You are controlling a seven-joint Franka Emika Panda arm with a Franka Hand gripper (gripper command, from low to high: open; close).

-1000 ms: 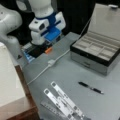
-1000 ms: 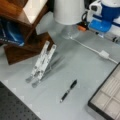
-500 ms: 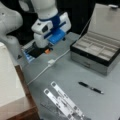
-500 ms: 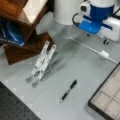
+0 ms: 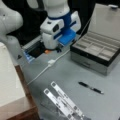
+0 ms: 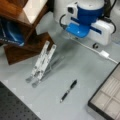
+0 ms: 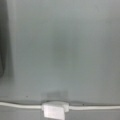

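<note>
My gripper (image 5: 53,49) hangs under the white and blue hand (image 6: 87,22) at the back of the grey table, and its fingertips show in both front views. Nothing is seen held. Nearest to it is a white cable with a small connector block (image 5: 51,62), which lies just in front of the hand. The same block (image 7: 55,110) sits at the bottom of the wrist view on bare grey table, with no fingers in sight. A black pen (image 5: 90,88) lies further forward, apart from the hand, and shows again in a front view (image 6: 68,91).
A folding metal stand (image 5: 63,101) lies near the front edge and shows again (image 6: 41,62). An open box with compartments (image 5: 100,50) stands at a front view's right. A wooden shelf (image 6: 22,30) borders the table, and a dark mat (image 6: 15,110) lies beyond its edge.
The hand has shifted a little across the back of the table and looms larger in both front views. The pen, stand, cable and box have not moved.
</note>
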